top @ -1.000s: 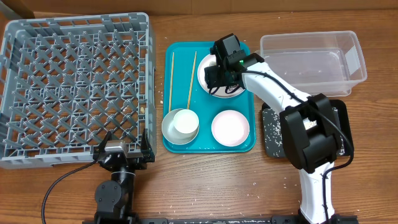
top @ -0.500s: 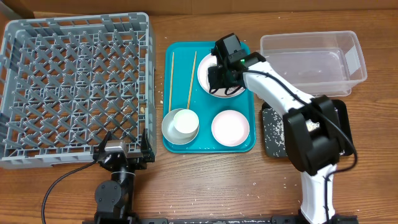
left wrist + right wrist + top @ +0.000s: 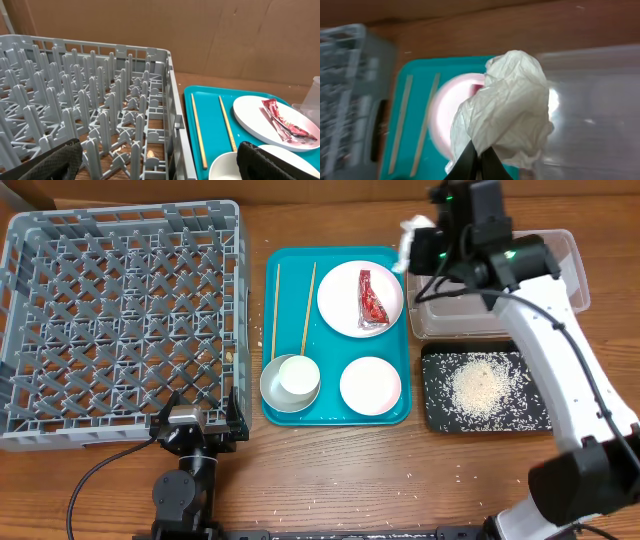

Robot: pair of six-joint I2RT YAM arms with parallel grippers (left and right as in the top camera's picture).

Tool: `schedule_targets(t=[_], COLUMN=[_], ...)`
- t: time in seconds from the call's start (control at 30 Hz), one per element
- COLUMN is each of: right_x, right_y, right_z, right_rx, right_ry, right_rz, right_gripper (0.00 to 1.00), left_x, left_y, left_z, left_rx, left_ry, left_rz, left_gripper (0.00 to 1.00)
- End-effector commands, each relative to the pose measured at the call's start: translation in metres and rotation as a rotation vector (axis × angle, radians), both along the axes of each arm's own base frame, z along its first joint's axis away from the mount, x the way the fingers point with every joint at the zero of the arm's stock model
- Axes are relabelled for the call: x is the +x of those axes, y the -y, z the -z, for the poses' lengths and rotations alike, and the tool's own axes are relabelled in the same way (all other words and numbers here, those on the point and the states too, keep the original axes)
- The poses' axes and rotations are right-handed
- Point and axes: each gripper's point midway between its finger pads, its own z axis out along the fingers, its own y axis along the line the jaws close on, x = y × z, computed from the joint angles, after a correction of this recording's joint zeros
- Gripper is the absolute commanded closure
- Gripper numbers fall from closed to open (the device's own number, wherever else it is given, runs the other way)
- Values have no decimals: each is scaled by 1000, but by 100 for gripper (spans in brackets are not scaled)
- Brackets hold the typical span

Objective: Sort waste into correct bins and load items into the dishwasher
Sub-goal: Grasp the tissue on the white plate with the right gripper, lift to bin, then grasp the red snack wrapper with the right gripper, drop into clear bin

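Note:
My right gripper (image 3: 414,248) is shut on a crumpled white napkin (image 3: 406,235), which hangs over the gap between the teal tray and the clear tub (image 3: 520,290). In the right wrist view the napkin (image 3: 510,110) bulges above the pinched fingertips (image 3: 481,162). A red and silver wrapper (image 3: 371,300) lies on the pink-white plate (image 3: 340,285). Two chopsticks (image 3: 307,305), a white cup (image 3: 298,376) inside a metal bowl (image 3: 270,392) and a small white dish (image 3: 370,384) sit on the tray. My left gripper (image 3: 160,165) is open at the grey dish rack's (image 3: 120,320) near right corner.
The teal tray (image 3: 290,258) lies between the rack and the bins. A black tray (image 3: 535,415) in front of the clear tub holds a heap of rice grains (image 3: 483,385). Loose grains dot the wooden table near the front right.
The right gripper shut on the white napkin at the plate, lifted it and swung right and back toward the clear tub. The red wrapper now shows on the plate. The left arm stayed still.

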Motion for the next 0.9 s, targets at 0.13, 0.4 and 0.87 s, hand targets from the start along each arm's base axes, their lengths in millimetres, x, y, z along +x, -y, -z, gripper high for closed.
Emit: schedule_targets(t=[0.13, 0.4, 0.87], right_x=[10, -9, 5], right_y=[52, -34, -80], right_z=[43, 11, 149], right_rx=[-59, 160, -386], right_ry=[-84, -50, -113], right_rz=[129, -217, -153], right_gripper=[18, 33, 42], left_x=[0, 0, 0], left_y=[-1, -1, -1], left_z=[-1, -1, -1], left_rx=[-15, -15, -15], left_ry=[8, 8, 8], left_rz=[-2, -2, -2], left_gripper=[0, 0, 0])
